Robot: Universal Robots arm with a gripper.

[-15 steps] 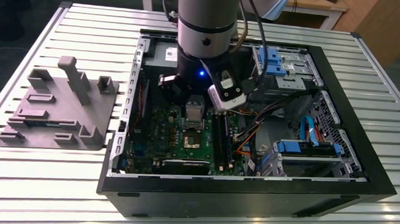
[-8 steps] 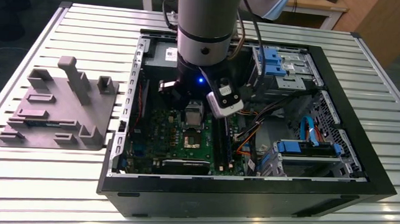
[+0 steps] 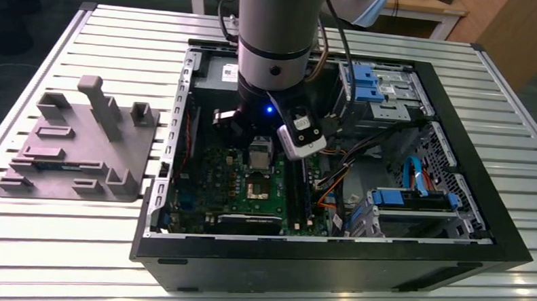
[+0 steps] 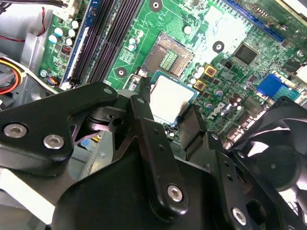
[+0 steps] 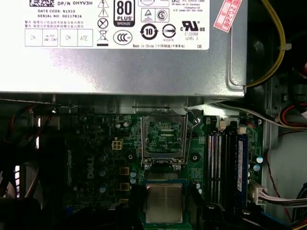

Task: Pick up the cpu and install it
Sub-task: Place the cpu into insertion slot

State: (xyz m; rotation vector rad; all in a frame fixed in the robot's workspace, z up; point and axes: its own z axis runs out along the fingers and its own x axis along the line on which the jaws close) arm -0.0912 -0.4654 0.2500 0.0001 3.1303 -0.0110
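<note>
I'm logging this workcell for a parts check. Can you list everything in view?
cpu: one, silver-grey, held over the motherboard near the socket
socket: one, metal-framed, empty, on the motherboard
motherboard: one, green, inside the case
power supply: one, grey with white label, inside the case
case: one, black, open, on the table
fixture: one, grey, exterior view's left of the case
table: one, silver, slatted
gripper: one, black, shut on the cpu
arm: one, grey, over the case
</note>
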